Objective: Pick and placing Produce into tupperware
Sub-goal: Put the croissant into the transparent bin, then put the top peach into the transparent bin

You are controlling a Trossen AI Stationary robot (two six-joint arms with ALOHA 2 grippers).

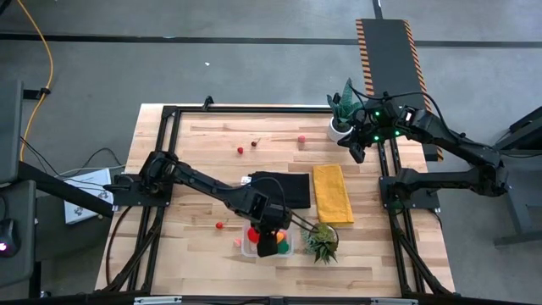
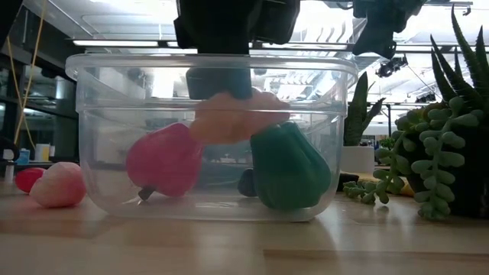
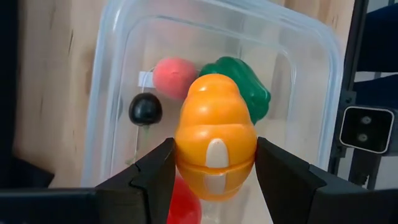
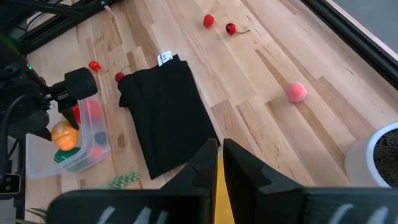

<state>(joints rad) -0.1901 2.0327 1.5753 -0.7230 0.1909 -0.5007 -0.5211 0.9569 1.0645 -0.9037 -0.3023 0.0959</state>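
We judged the ribbed orange plastic toy vegetable (image 3: 215,142) light, rigid and a bit slick, so best taken across its fat middle, which is where the left gripper (image 3: 215,163) had it: fingers part-spread, pinching both sides, hanging inside the small clear plastic rectangular tub (image 3: 311,68) near the table's front edge. Tub already held a green toy pepper (image 3: 249,84), a pinkish-red fruit (image 3: 174,76) and a dark berry (image 3: 145,109). Right gripper (image 4: 219,163) sat pressed together, empty, parked over the table's far right by the white plant pot (image 4: 379,163).

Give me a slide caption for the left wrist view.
Left gripper holds an orange toy vegetable inside the clear tub of produce.
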